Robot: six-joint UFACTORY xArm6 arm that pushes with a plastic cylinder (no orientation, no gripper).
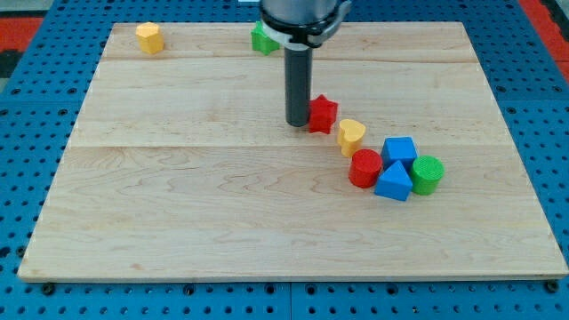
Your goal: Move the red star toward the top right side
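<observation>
The red star [323, 113] lies on the wooden board [178, 196], a little right of its middle. My tip [297, 123] stands right against the star's left side, touching it or nearly so. The dark rod rises from there to the view's top. A yellow heart-shaped block [351, 136] lies just below and right of the star, close to it.
A red cylinder [364, 168], a blue cube [399, 150], a blue triangular block [394, 182] and a green cylinder [428, 174] cluster at the right. A yellow block [149, 38] sits at top left. A green block [262, 39] sits at the top, partly behind the arm.
</observation>
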